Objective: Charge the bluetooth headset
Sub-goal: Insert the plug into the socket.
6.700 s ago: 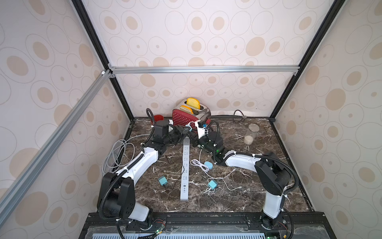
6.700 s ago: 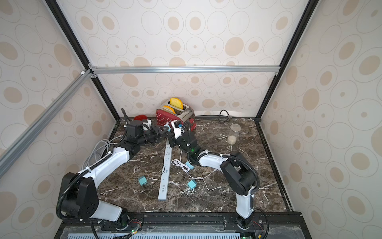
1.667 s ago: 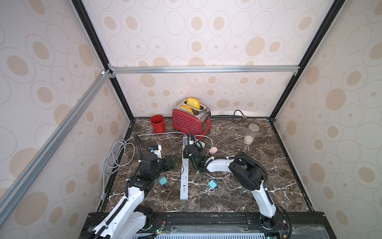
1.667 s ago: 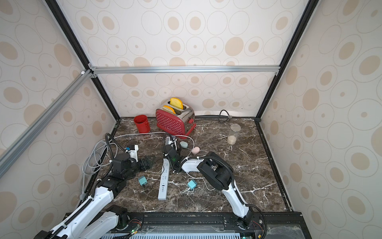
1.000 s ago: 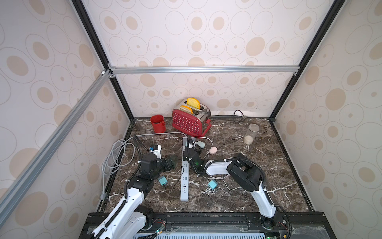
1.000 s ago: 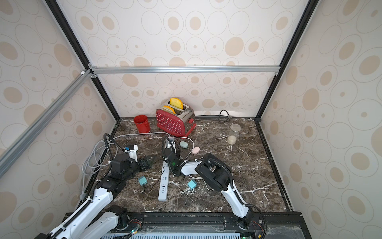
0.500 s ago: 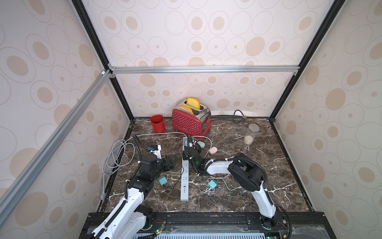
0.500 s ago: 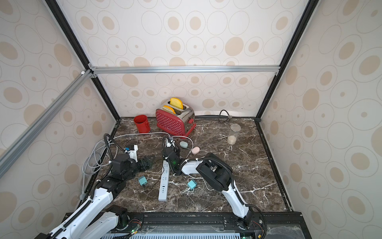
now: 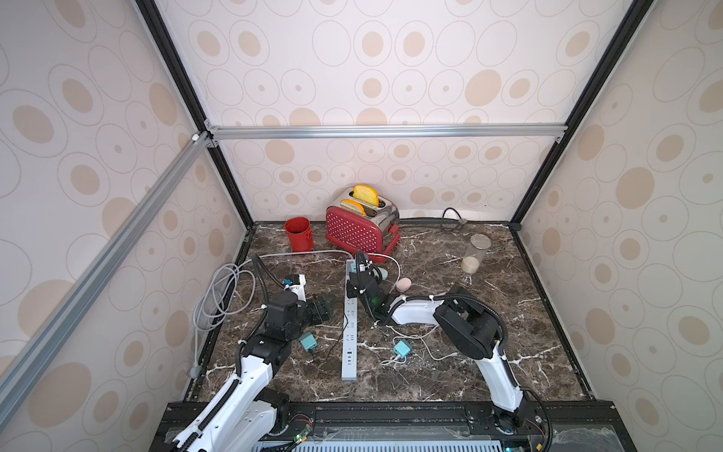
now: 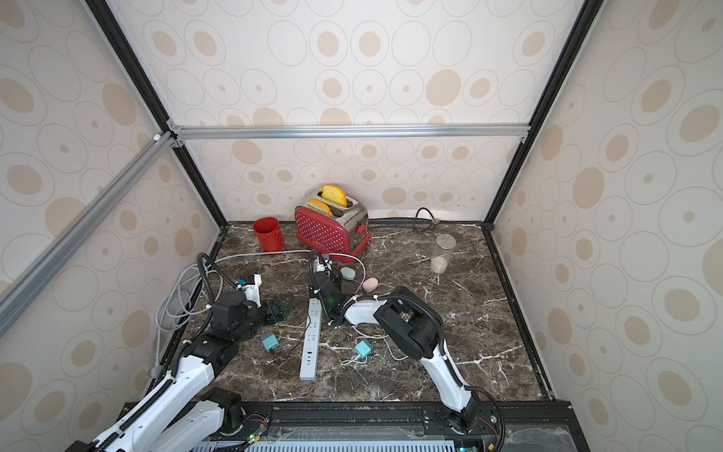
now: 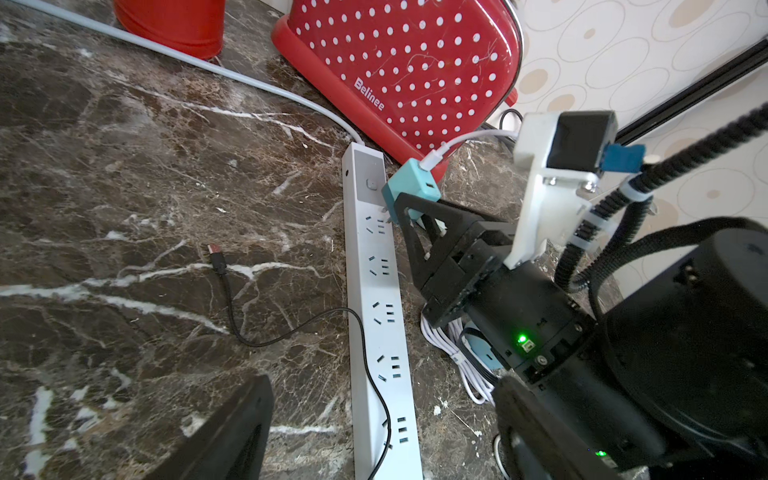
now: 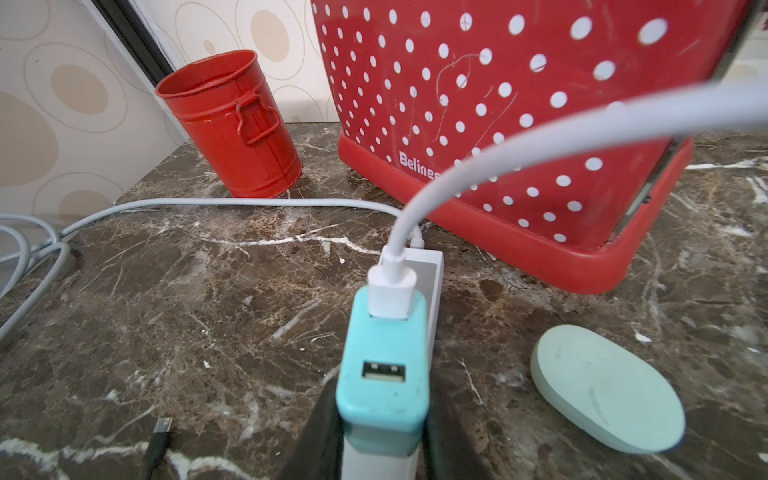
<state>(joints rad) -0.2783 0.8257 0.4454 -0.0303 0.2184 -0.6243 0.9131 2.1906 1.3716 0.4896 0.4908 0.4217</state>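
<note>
Right claw [image 12: 382, 434] is clamped on the teal charger [image 12: 384, 374], with a white cable [image 12: 540, 135] plugged into its top. It sits right over the switch end of the power strip [image 9: 349, 332] (prongs showing at the first socket). The mint headset case [image 12: 606, 395] lies on the tabletop [image 9: 430, 250] just beside that same end, untouched. Left claw [image 10: 285, 305] hangs wide open on the strip's other side, holding nothing.

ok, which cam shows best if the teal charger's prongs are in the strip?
Left wrist: it sees the teal charger side-on, bare prongs visible at the end socket of the power strip, so not fully seated. Right wrist shows only its back face, prongs hidden. In both top views it is a tiny teal speck.
</note>
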